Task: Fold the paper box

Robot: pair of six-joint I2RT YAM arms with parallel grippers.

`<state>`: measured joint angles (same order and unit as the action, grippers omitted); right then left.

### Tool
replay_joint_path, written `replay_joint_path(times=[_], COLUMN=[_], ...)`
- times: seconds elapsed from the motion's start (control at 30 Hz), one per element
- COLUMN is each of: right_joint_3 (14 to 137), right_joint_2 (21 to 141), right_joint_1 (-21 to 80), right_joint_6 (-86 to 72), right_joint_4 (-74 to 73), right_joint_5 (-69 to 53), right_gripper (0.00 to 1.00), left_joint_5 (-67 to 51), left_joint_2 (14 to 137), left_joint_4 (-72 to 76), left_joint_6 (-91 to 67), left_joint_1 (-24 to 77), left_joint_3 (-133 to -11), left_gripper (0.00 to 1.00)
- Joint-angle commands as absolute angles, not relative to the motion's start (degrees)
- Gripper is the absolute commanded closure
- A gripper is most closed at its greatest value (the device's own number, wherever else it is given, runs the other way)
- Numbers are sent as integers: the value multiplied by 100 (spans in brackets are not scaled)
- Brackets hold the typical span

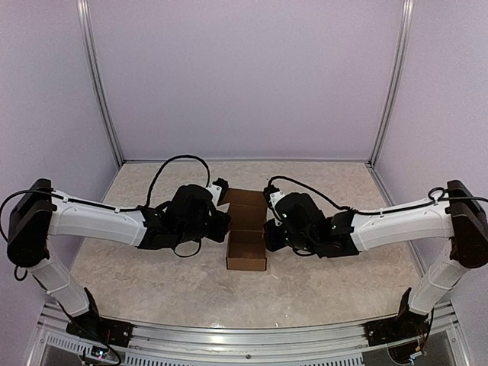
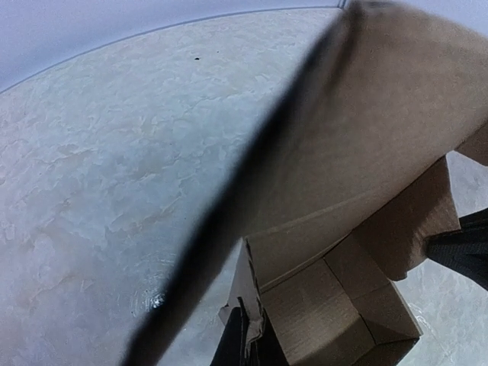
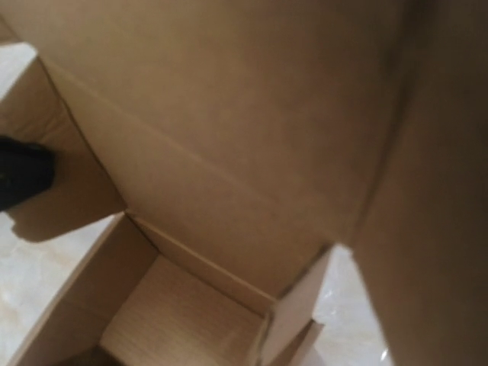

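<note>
Metal rail (image 1: 252,334) runs along the near edge. Marbled beige table (image 1: 152,286), widest open stretch in front of the paper box (image 1: 246,245). Box mid-table, part folded, top open, flaps behind. Left gripper (image 1: 224,219) and right gripper (image 1: 268,229) hug its sides; jaws: both shut. Lavender walls (image 1: 244,76) close behind.

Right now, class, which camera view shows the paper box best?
The top external view: the paper box shows nearly whole, with its outline and open top clear. The left wrist view catches only a blurred flap and one corner; the right wrist view is filled by its inner walls.
</note>
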<state>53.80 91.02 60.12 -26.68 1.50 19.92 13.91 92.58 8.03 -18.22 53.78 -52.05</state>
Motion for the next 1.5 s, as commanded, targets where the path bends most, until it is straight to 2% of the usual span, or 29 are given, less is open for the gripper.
replay_joint_path(times=[0.0,0.6,1.47], right_joint_3=[5237,4986,4800], right_joint_2=[9443,9642,9262], right_joint_1=[6305,6829,7526], right_joint_6=[-2977,-3123,-2326], right_joint_4=[557,367,1045], right_joint_5=[2510,3310,4456], right_gripper=[100,100,100], left_joint_5=[1546,2292,2862], left_joint_2=[9438,9735,9120], left_joint_4=[923,652,-503], left_joint_6=[-2197,-3073,-2691], left_joint_1=[5626,6286,6311], left_joint_3=[-5405,-5456,-6073], left_gripper=[100,100,100])
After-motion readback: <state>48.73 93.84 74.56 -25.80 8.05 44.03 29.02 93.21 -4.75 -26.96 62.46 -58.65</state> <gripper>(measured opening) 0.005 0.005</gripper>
